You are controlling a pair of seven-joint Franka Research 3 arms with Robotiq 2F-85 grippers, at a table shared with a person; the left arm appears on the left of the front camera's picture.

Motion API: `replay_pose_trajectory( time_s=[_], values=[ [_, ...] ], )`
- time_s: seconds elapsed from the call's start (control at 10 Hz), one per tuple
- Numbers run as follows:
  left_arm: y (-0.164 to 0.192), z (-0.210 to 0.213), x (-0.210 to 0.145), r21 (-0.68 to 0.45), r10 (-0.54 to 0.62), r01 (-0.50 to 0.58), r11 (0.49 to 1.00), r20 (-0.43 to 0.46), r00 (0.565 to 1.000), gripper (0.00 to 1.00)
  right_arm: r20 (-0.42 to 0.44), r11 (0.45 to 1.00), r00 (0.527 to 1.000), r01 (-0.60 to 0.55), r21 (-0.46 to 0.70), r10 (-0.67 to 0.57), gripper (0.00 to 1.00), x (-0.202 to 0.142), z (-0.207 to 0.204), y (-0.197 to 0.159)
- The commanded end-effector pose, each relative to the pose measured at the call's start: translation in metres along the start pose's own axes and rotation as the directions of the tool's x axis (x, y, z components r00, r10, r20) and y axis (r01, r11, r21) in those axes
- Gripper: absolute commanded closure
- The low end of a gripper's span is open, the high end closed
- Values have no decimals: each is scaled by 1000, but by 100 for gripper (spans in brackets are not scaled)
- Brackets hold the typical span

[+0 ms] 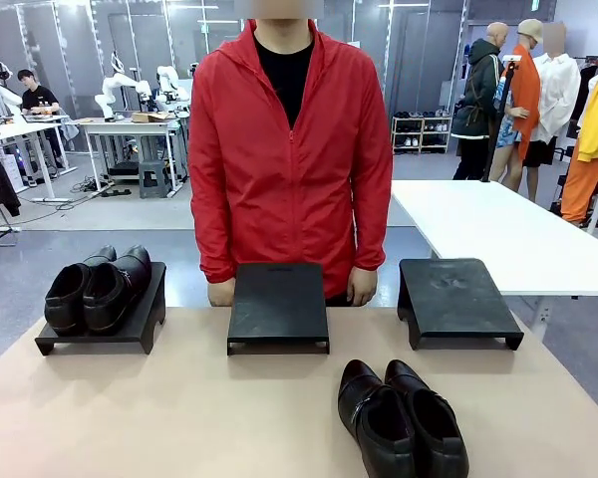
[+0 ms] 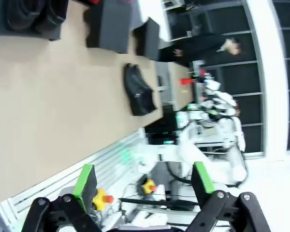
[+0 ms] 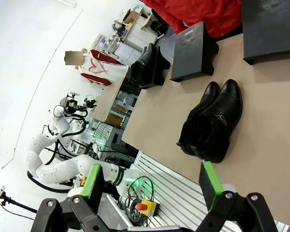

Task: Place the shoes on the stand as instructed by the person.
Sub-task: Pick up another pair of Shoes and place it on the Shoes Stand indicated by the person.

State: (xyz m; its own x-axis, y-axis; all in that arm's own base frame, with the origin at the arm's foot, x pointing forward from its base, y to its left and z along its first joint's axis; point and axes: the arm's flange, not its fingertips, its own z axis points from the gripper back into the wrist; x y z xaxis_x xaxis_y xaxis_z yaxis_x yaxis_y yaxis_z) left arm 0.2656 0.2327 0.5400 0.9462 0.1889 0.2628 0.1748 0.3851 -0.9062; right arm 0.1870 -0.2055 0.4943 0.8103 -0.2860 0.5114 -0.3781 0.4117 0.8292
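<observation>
Where the loose pair of shoes (image 1: 401, 423) lay: on the bare table (image 1: 179, 418), right of centre, near the robot's edge, toes toward the person (image 1: 289, 149).
Nearer arm: right, judging by that offset.
Right gripper (image 3: 152, 165): stood wide, empty.
Left gripper (image 2: 143, 166): wide, empty.

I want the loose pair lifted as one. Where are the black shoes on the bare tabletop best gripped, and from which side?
Probably at the heel-end collars of the pair of black shoes, from above on the robot's side: toes point at the person, openings face up, and the touching inner walls give the open right pincer one ridge to pinch.
</observation>
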Motion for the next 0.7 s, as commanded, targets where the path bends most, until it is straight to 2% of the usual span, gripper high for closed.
replay_pose_trajectory(
  time_s=[0.0, 0.2, 0.3, 0.5, 0.6],
  values=[
    [58, 20, -11, -201, 28, -27, 979, 1, 1000, 0, 9, 1000, 1000, -21, 6, 21, 0, 0, 0, 1],
    [102, 26, -34, -305, 29, -27, 952, 4, 1000, 0, 9, 1000, 1000, -21, 6, 21, 0, 0, 0, 1],
    [108, 25, -37, -323, 21, -21, 946, -4, 1000, 0, 9, 1000, 1000, -21, 6, 21, 0, 0, 0, 1],
    [99, 18, -25, -303, 0, -5, 953, -17, 1000, 0, 9, 1000, 1000, -21, 6, 21, 0, 0, 0, 1],
    [112, 13, -52, -316, 43, -35, 948, 18, 999, 0, 9, 1000, 1000, -21, 6, 21, 0, 0, 0, 1]
  ],
)
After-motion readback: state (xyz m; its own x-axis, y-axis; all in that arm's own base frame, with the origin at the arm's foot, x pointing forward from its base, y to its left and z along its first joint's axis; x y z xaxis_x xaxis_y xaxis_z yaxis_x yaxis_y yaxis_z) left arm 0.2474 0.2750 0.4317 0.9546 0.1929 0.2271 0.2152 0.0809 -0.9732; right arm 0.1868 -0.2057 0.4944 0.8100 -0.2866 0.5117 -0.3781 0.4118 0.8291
